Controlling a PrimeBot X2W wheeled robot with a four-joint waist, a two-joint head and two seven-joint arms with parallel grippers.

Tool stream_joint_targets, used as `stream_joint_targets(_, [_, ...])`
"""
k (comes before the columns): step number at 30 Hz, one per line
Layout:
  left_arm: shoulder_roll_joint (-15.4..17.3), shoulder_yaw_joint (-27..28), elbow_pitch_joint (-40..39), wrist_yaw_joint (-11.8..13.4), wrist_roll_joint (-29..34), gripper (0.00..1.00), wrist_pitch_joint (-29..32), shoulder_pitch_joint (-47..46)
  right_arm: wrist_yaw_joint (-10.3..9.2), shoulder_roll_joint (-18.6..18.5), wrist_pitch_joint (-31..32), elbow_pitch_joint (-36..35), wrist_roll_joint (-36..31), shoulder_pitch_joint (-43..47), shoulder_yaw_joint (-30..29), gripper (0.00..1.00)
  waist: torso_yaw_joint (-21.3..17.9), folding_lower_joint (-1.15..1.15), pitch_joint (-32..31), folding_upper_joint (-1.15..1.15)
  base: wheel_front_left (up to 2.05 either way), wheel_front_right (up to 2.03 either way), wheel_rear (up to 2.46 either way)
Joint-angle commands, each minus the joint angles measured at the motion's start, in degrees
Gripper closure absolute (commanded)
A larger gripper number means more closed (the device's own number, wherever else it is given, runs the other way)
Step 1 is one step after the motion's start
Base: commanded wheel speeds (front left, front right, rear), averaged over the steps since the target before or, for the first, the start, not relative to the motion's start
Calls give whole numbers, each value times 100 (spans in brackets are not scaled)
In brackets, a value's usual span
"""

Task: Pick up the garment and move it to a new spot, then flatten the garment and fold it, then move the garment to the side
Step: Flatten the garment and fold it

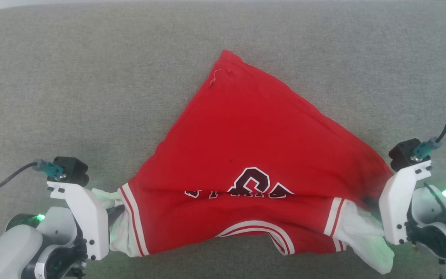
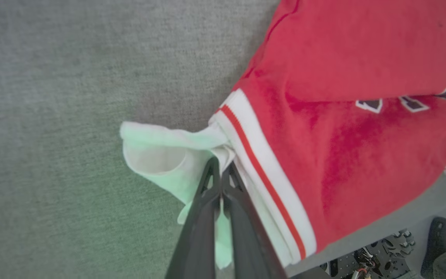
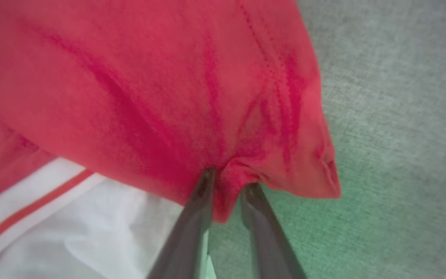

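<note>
You have both arms low, flanking the garment (image 1: pixel 246 147) stretched over the grey fabric surface (image 1: pixel 91 77): left gripper (image 2: pixel 220 174) pressed together on its white sleeve (image 2: pixel 157 155), right gripper (image 3: pixel 229 186) slightly parted around a red fold, hold unclear.

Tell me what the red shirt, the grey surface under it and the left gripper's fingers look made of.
Garment: soft knit fabric, perhaps cotton or polyester jersey, matte; it creases and bunches where pinched.
Grey surface: woven or felted textile, matte, with a fine heathered grain.
Left gripper's fingers: dark and rigid, probably plastic, smooth, with cut-out openings near the tips.
</note>
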Motion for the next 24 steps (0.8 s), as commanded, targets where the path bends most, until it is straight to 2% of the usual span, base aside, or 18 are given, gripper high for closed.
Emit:
stream_joint_targets(1, [-15,-11,29,-31,16,100,-7,-58,-9,72,55,248,-78,256,68,0,12,0,-18,0,0,0,0])
stream_joint_targets(5, [-83,-65,120,-59,34,100,-10,-66,-10,122,87,2,-172,231,-42,0,54,0,-124,0,0,0,0])
stream_joint_targets(13, [-185,-156,146,-77,75,100,-28,-53,-4,63,386,-1305,-266,-255,-257,0,213,0,-287,0,0,0,0])
stream_joint_targets(15, [-219,-176,138,-80,73,100,-19,-75,-5,76,332,-1425,-334,-512,-208,0,276,0,-290,0,0,0,0])
stream_joint_targets(19, [-289,-202,121,-94,101,100,-16,-143,-5,122,-10,-1161,-429,-1214,84,0,424,0,-247,0,0,0,0])
stream_joint_targets(24, [-420,-247,126,-155,149,100,-40,-262,-5,235,-596,-35,-443,-2317,679,0,661,0,-127,0,0,0,0])
